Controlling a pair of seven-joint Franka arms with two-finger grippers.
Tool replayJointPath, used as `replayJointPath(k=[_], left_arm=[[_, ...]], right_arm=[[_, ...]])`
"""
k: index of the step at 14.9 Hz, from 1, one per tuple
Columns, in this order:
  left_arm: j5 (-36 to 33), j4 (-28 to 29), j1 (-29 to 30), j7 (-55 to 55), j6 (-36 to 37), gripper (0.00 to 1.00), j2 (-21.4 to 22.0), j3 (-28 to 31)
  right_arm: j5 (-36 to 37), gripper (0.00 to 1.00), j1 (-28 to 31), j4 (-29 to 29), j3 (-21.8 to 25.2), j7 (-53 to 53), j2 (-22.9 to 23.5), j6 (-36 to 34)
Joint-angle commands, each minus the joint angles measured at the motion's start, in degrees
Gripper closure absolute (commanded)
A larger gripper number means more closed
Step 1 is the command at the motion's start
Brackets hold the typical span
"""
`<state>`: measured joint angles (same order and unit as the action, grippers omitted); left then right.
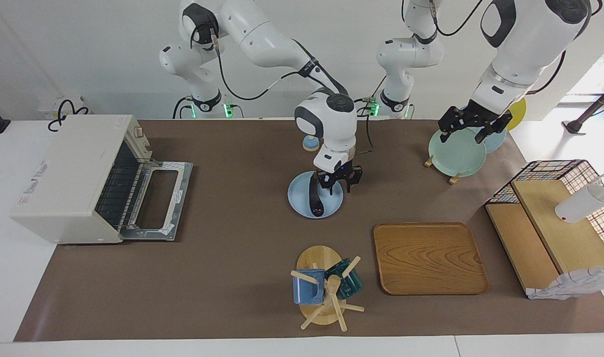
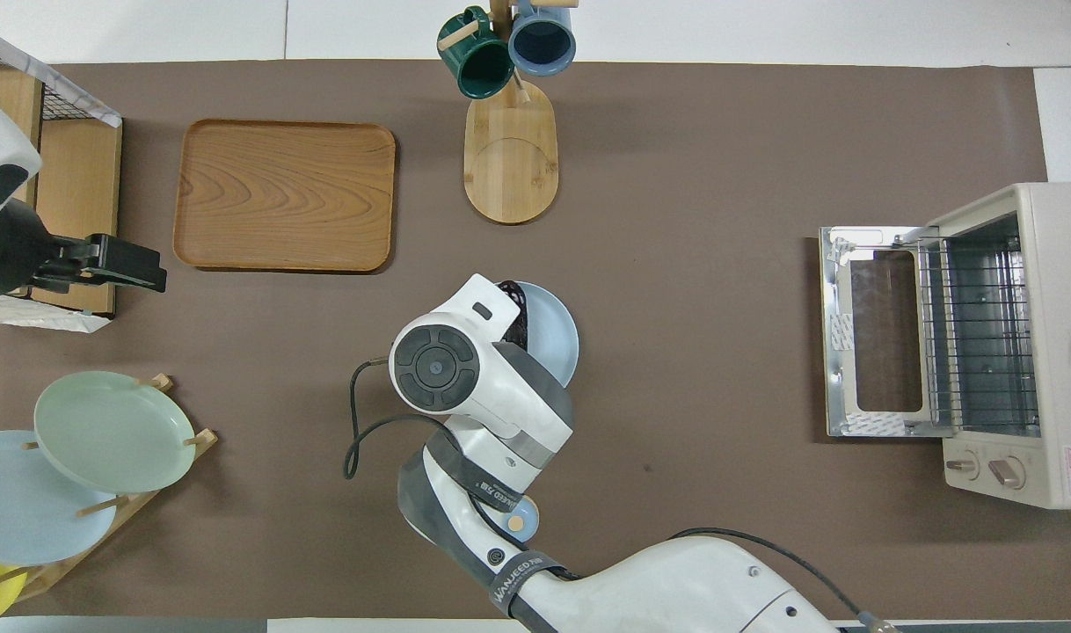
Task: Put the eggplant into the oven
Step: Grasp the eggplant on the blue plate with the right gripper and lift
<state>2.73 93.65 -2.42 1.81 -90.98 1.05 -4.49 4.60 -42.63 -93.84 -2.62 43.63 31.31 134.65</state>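
I see the eggplant (image 1: 314, 197) lying lengthwise on the blue plate (image 1: 332, 204) mid-table, well apart from the oven (image 1: 71, 176) at the right arm's end, whose door lies dropped flat, ready for loading. My right gripper (image 1: 337, 182) is down over the eggplant's robot-side end, but I cannot tell whether its fingers have it. The left gripper (image 1: 470, 128) waits, wide open and empty, up beside the shelf.

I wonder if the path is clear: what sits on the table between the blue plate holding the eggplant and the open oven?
Nothing: only bare brown mat, as the facing view shows.
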Motion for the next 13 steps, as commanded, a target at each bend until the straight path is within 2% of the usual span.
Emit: replayJointPath(k=[1, 4, 9, 12, 13], left_arm=[[-1.76, -1.28, -1.88, -0.58, 1.68, 0.0, -1.23, 1.41], [-1.76, -1.01, -2.06, -0.58, 2.12, 0.0, -1.14, 1.33], [-1.76, -0.75, -2.15, -0.58, 2.39, 0.0, -0.87, 1.24], [-1.67, -0.75, -1.53, -0.41, 2.3, 0.0, -0.7, 1.06], [-1.67, -0.75, -1.44, 0.03, 2.21, 0.0, -0.7, 1.15]], right_arm=[[0.5, 0.5, -0.78, -4.76, -0.28, 0.75, -2.39, 3.68], [0.5, 0.52, -0.96, -5.91, -0.28, 0.75, -2.74, 4.74], [0.5, 0.69, -0.97, -7.23, -0.28, 0.84, -3.18, 5.18], [0.5, 0.7, -1.32, -9.42, -0.19, 1.28, -3.36, 8.52], [0.5, 0.75, -1.4, -9.52, -0.19, 1.37, -3.53, 8.52]])
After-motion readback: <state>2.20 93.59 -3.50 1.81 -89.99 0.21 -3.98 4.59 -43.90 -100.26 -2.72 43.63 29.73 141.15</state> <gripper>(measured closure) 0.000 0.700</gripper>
